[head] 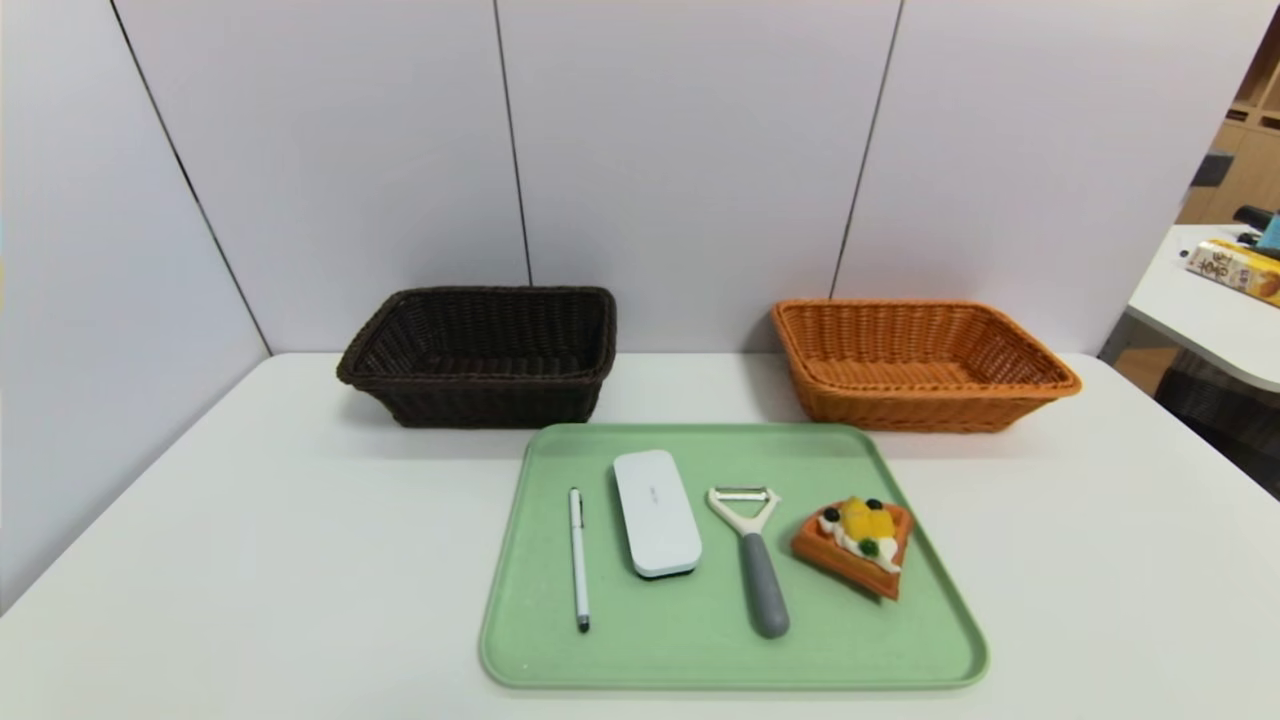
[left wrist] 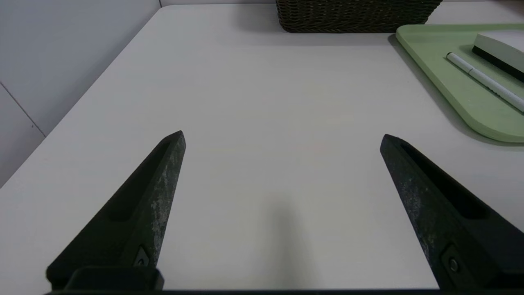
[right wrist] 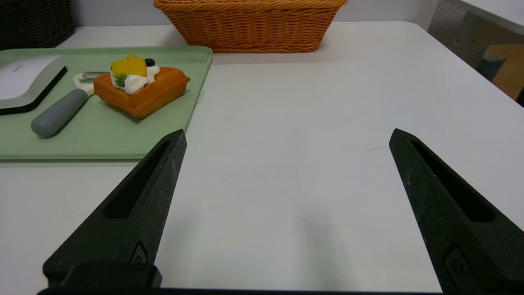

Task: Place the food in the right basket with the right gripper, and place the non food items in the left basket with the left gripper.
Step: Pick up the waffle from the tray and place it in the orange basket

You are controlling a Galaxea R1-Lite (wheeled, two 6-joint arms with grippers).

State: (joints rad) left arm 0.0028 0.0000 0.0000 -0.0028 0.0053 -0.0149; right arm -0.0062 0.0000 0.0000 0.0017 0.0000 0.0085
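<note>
White table [head: 250, 520]; pincers wrist-view only.

left gripper [left wrist: 282, 137]: jaws spread wide, holding nothing, pointing level and forward, hanging low above the worktop [left wrist: 262, 123] | right gripper [right wrist: 286, 135]: jaws spread wide, holding nothing, same level forward pose above the worktop | both arms out of the head view, neither touching anything
</note>
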